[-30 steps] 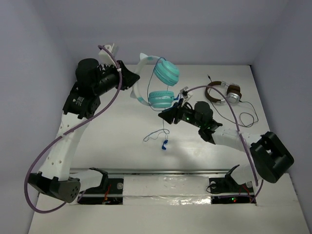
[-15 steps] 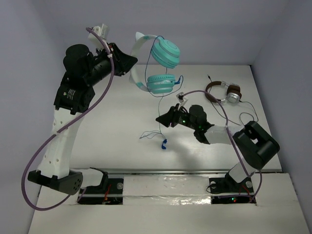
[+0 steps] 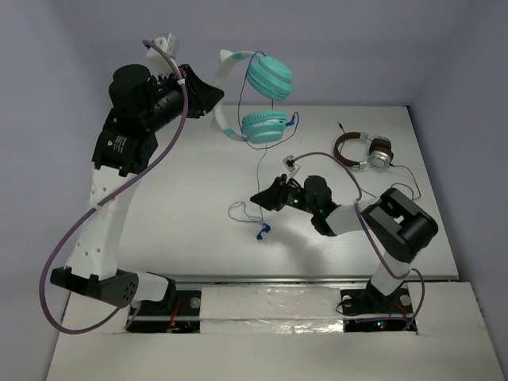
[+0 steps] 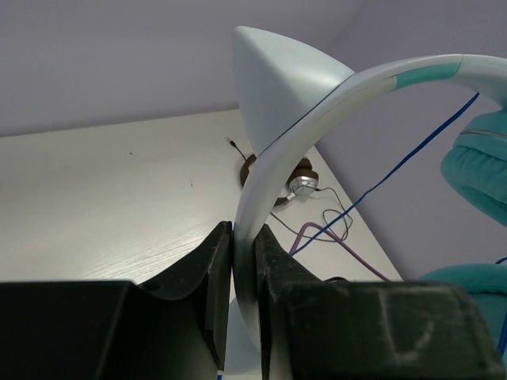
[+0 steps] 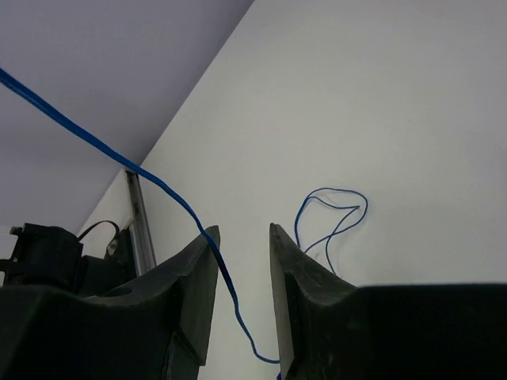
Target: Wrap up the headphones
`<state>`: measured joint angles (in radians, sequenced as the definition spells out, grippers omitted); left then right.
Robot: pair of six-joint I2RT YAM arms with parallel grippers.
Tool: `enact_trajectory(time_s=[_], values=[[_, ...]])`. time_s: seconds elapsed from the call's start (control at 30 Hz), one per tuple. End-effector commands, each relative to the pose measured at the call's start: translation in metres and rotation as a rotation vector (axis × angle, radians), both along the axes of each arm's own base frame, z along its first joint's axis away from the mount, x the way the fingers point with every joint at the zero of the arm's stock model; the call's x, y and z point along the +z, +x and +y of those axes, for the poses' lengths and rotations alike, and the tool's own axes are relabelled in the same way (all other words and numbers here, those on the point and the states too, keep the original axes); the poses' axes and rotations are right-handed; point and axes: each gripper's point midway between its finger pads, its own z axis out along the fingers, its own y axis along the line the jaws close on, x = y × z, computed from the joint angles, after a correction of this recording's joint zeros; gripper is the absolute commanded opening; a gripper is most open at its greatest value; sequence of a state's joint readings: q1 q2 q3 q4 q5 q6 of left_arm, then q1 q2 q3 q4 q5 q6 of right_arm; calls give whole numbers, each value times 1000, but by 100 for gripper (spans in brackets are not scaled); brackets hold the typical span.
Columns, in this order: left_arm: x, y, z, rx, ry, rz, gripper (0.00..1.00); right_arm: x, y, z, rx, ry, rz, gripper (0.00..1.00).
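Left pincer (image 4: 244, 253) clamps headphones (image 3: 265, 125) aloft, cable (image 5: 95, 144) dangling

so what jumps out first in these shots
The teal headphones held aloft at far left-centre, the left claw clamped on their pale headband. Their blue cable drops to the table and runs between the fingers of the open right claw. Brown headphones lie far right.

A white, faintly wood-grained table (image 3: 182, 214) is enclosed by plain pale lavender walls (image 3: 357, 48) at the back and both sides. A metal rail (image 3: 270, 279) is fixed along its near edge. Everything is softly, evenly lit.
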<state>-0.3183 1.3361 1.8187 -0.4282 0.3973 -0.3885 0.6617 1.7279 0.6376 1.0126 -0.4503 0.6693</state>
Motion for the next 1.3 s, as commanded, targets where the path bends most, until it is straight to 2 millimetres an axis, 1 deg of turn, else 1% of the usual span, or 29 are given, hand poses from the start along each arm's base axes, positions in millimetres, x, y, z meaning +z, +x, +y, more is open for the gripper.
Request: enact_trajectory(time_s=[0.0, 0.13, 0.17, 0.27, 0.3, 0.33, 0.37, 0.4, 0.47, 0.5, 0.53, 0.57, 0.63, 0.67, 0.73, 0.77, 0.8, 0.83, 0.87, 0.9, 0.97, 1.0, 1.03, 1.07, 1.1, 1.13, 1.17, 1.23, 1.27], values=[[48, -2, 5, 28, -92, -112, 0, 6, -10, 10, 40, 62, -38, 37], [37, 13, 7, 60, -96, -90, 0, 3, -14, 15, 51, 73, -13, 17], [33, 19, 12, 84, -94, -81, 0, 4, -17, 17, 56, 71, -9, 8], [22, 39, 31, 182, -92, -59, 0, 4, -28, 20, 57, 48, 11, 0], [15, 47, 37, 230, -89, -46, 0, 4, -31, 20, 56, 36, 21, 0], [14, 55, 49, 274, -96, -54, 0, -6, -37, 20, 54, -10, 56, 0], [11, 60, 54, 296, -120, -41, 0, -1, -37, 21, 29, -23, 49, 0], [3, 68, 60, 328, -130, -28, 0, 1, -48, 30, 47, -45, 50, 0], [1, 78, 66, 380, -137, -29, 0, -5, -57, 33, 25, -129, 61, 0], [-5, 85, 73, 427, -138, -15, 0, -5, -72, 43, 54, -159, 57, 0], [-6, 89, 75, 445, -145, -17, 0, 4, -74, 51, 52, -175, 29, 0], [-9, 92, 78, 464, -148, -16, 0, -5, -78, 49, 35, -238, 51, 0], [-24, 101, 83, 507, -137, 8, 0, 5, -95, 58, 61, -278, 37, 0], [-39, 108, 92, 562, -109, 26, 0, 12, -95, 58, 42, -288, 19, 0], [-53, 112, 98, 599, -79, 41, 0, 12, -109, 59, 59, -341, 24, 0], [-62, 115, 102, 621, -57, 53, 0, 23, -108, 61, 50, -339, 9, 0], [-84, 119, 107, 650, -24, 87, 0, 27, -111, 61, 53, -354, 4, 0], [-95, 121, 108, 658, -5, 106, 0, 27, -117, 54, 61, -402, 5, 0], [-109, 121, 103, 653, 29, 125, 0, 42, -117, 56, 60, -399, -15, 0], [-130, 122, 102, 674, 72, 161, 0, 47, -118, 53, 46, -423, -29, 0], [-154, 118, 100, 676, 142, 191, 0, 58, -120, 38, 37, -473, -46, 0], [-173, 114, 102, 694, 190, 217, 0, 71, -120, 37, 37, -464, -58, 0], [-185, 108, 94, 681, 230, 233, 0, 71, -122, 29, 42, -501, -61, 0], [-196, 104, 93, 680, 264, 248, 0, 82, -122, 23, 32, -499, -78, 0], [-217, 97, 93, 672, 324, 277, 0, 96, -121, 22, 29, -494, -96, 0], [-229, 91, 90, 661, 357, 300, 0, 94, -122, 14, 33, -540, -105, 0], [-239, 84, 80, 631, 384, 311, 0, 100, -120, 11, 26, -550, -122, 0], [-262, 69, 74, 603, 444, 343, 0, 109, -119, 7, 42, -591, -159, 0], [-269, 60, 61, 559, 471, 343, 0, 111, -116, 6, 34, -609, -172, 0]])
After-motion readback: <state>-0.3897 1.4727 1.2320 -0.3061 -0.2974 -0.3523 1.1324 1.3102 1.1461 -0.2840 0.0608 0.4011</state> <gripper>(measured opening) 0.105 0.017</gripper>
